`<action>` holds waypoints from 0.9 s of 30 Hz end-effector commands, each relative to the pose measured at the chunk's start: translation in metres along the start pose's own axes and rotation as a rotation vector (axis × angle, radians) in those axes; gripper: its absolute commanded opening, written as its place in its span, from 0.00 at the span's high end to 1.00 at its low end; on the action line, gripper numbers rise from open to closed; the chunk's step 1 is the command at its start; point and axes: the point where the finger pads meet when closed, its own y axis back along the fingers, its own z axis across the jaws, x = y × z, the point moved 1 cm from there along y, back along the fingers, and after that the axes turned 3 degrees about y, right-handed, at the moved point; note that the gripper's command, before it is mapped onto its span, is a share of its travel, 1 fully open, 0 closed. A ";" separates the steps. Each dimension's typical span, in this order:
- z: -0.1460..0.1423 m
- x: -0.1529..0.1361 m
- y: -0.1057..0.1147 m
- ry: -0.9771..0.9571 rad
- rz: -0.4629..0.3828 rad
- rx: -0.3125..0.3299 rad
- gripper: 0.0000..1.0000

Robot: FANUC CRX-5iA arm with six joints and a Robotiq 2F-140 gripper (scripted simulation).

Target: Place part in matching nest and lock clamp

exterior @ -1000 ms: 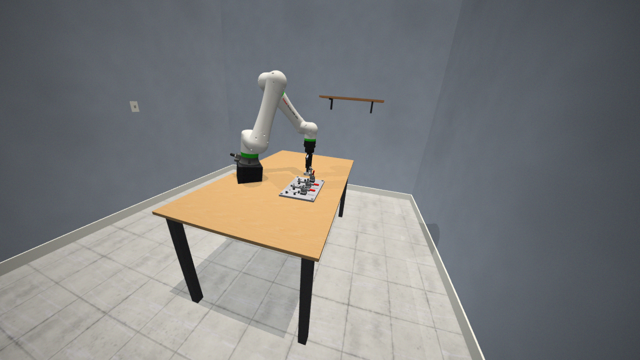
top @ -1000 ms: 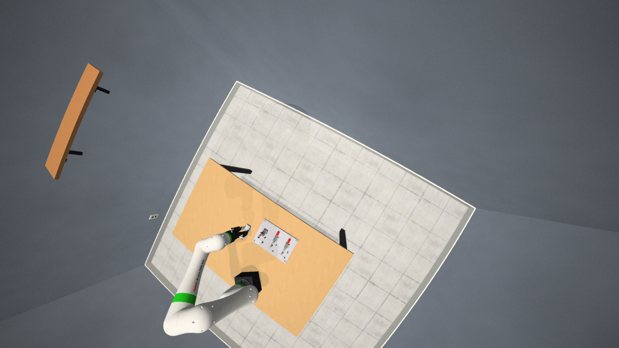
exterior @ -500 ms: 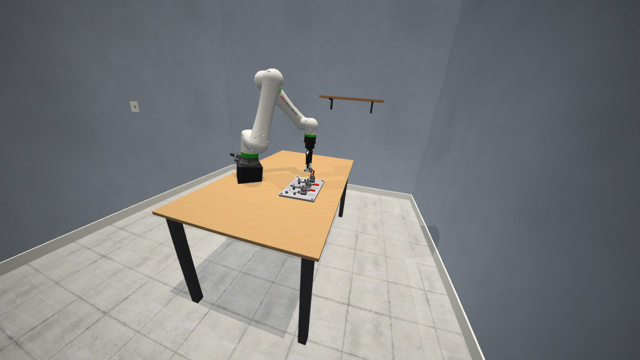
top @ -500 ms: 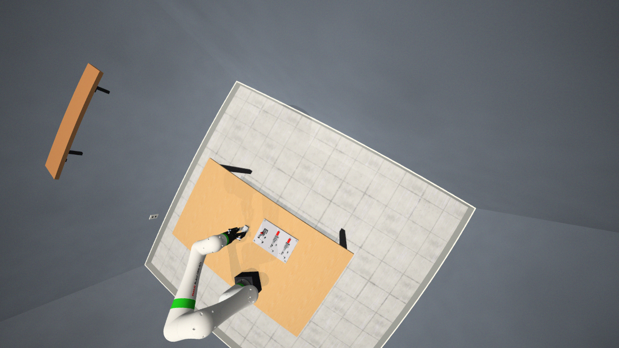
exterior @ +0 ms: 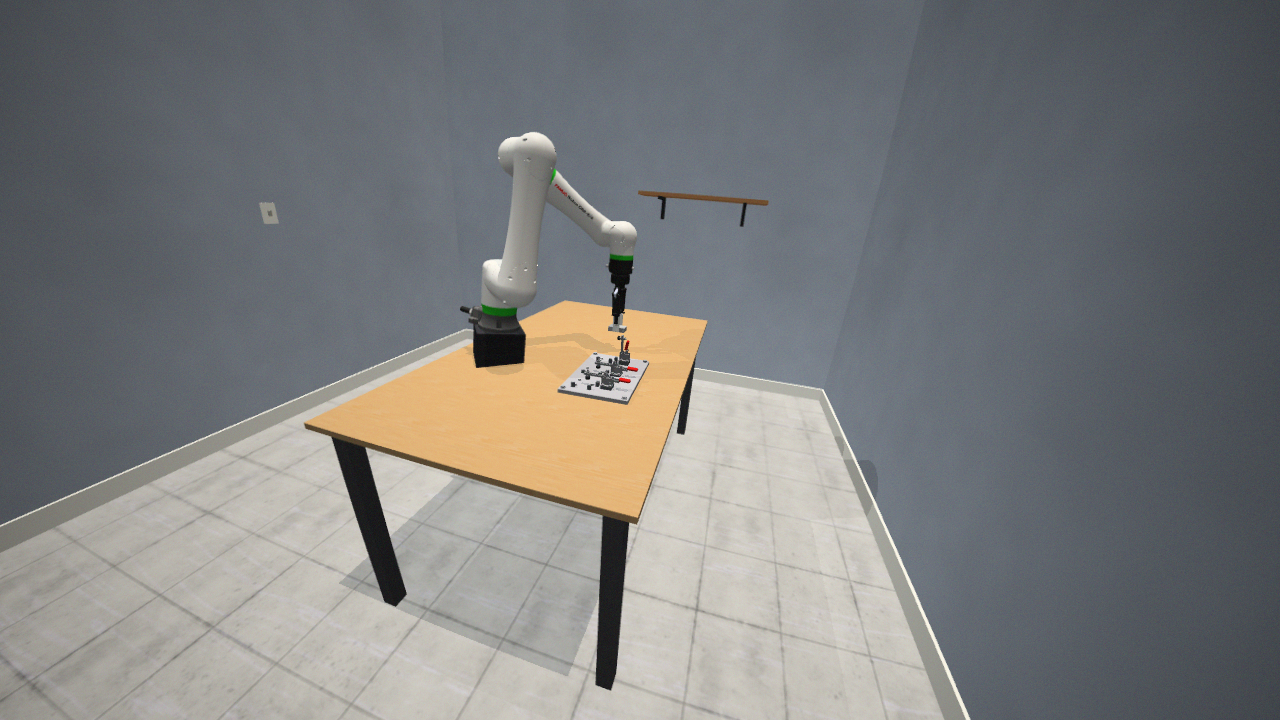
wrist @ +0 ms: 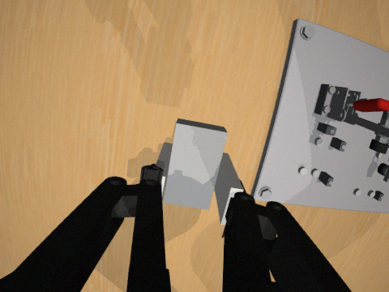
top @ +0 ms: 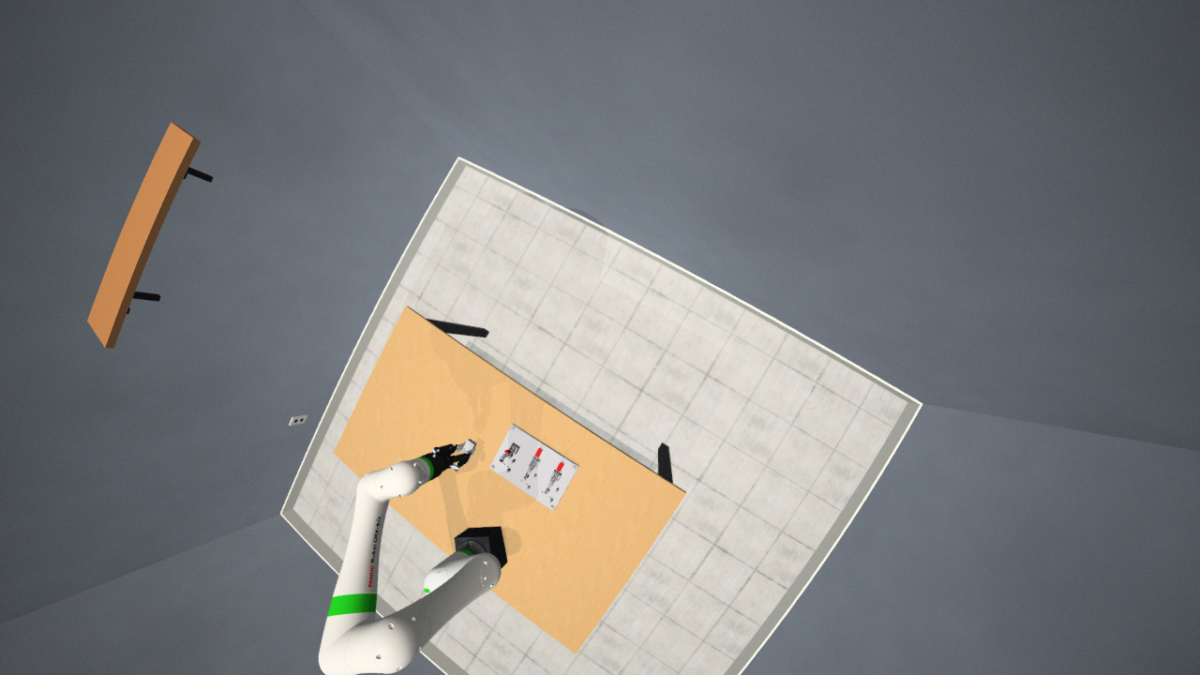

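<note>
My gripper point(wrist: 193, 162) is shut on the grey rectangular part point(wrist: 196, 164) and holds it above the wooden table, to the left of the fixture plate point(wrist: 335, 125). The part's shadow lies on the table under it. In the exterior view the part point(exterior: 620, 328) hangs under the gripper point(exterior: 617, 320), clear of the table, behind the fixture point(exterior: 599, 378). In the top view the gripper point(top: 459, 454) with the part point(top: 467, 449) is left of the fixture point(top: 537, 466). The nearest nest's clamp has a red handle point(wrist: 372, 105); several dark blocks and pale pads stand below it.
The fixture carries three nests with red-handled clamps point(top: 536, 453). The robot's black base point(top: 480, 544) stands on the table near its edge. A wooden shelf point(exterior: 703, 197) hangs on the far wall.
</note>
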 end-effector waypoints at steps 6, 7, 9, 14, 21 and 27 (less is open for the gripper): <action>0.000 0.000 0.023 0.000 0.000 0.000 1.00; 0.000 0.000 0.025 0.000 0.000 0.000 1.00; 0.000 0.000 0.027 0.000 0.000 0.000 1.00; 0.000 0.000 0.029 0.000 0.000 0.000 1.00; 0.000 0.000 0.029 0.000 0.000 0.000 1.00; 0.000 0.000 0.029 0.000 0.000 0.000 1.00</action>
